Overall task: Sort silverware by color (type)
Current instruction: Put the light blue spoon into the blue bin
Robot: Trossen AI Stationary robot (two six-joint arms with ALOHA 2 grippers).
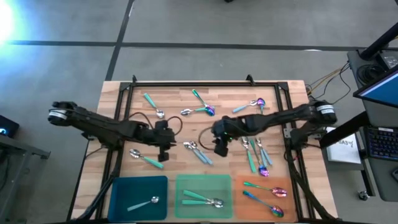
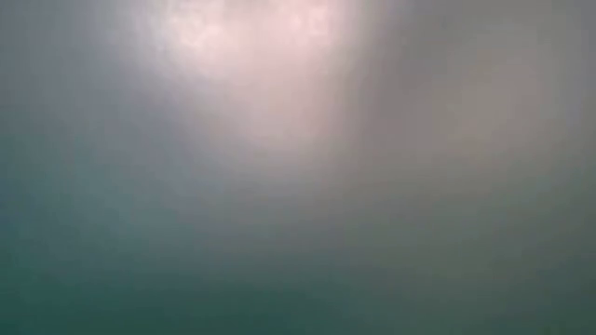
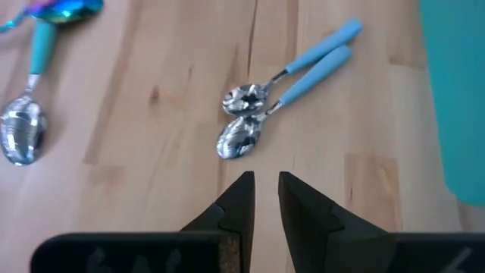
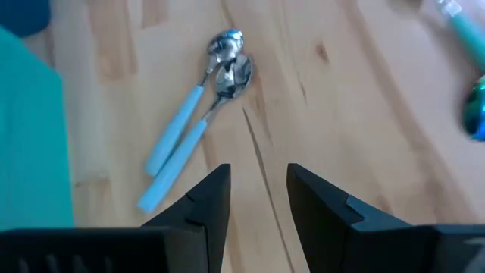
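Two pale blue-handled spoons point(image 1: 199, 151) lie side by side on the wooden table, bowls touching; they also show in the left wrist view point(image 3: 284, 83) and the right wrist view point(image 4: 189, 129). My left gripper point(image 1: 163, 148) hovers to their left, fingers point(image 3: 265, 199) a narrow gap apart and empty. My right gripper point(image 1: 221, 145) hovers to their right, open wider point(image 4: 259, 197), also empty. More spoons lie scattered: a teal-handled one point(image 1: 146, 158) near my left gripper and a cluster point(image 1: 258, 155) at the right. The low view shows only haze.
Along the near edge stand a blue tray point(image 1: 121, 186) with one spoon, a green tray point(image 1: 186, 183) with two, and an orange tray point(image 1: 245, 205) with two iridescent ones. Further spoons lie at the far side point(image 1: 152, 104) point(image 1: 200, 107) point(image 1: 252, 104).
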